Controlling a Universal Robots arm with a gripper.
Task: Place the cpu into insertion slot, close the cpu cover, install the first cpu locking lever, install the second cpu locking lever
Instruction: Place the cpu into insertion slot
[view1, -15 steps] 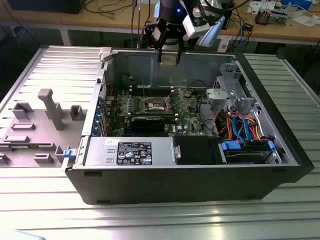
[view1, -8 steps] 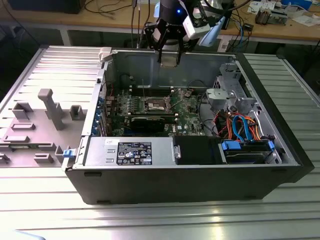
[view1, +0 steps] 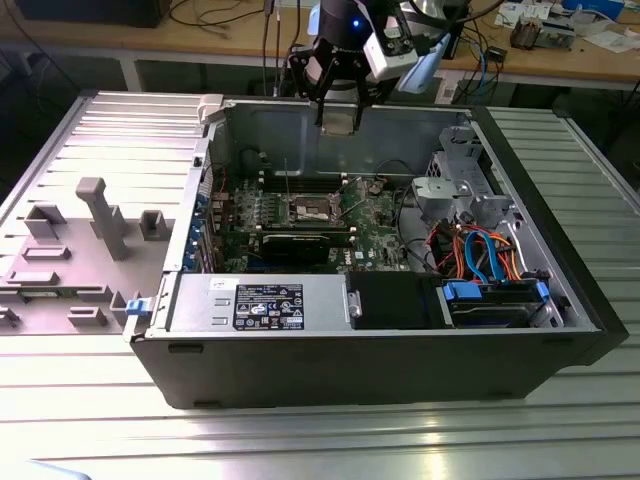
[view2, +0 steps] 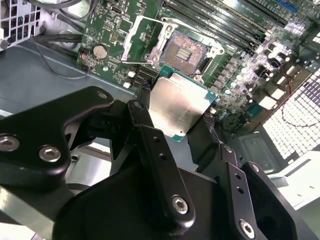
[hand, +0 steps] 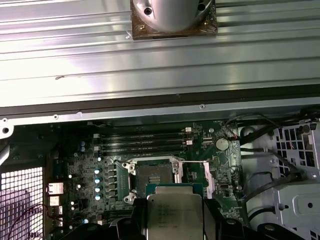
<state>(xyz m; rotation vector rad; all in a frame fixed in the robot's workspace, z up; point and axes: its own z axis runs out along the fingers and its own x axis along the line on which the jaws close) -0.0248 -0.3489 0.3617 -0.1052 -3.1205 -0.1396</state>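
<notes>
My gripper (view2: 177, 107) is shut on the cpu (view2: 180, 106), a flat square chip with a silver-grey top, gripped by two opposite edges between black fingers (view2: 142, 112). In the exterior view the gripper (view1: 340, 122) hangs above the open computer case, over its back wall. The insertion slot (view2: 184, 52) lies below and ahead of the chip, its dark centre bare. The cpu cover (view2: 141, 39), a thin silver frame, stands swung open beside the slot. In the first wrist view the cpu (hand: 175, 212) sits just short of the insertion slot (hand: 156, 174). The slot (view1: 312, 208) is mid-board in the exterior view.
Long black memory slots (view2: 225, 25) run beside the socket. A grey power box (view1: 270, 303) lines the case's front edge, with a drive cage and coloured cables (view1: 480, 250) at the exterior view's right. A grey fixture plate (view1: 100, 215) lies left of the case.
</notes>
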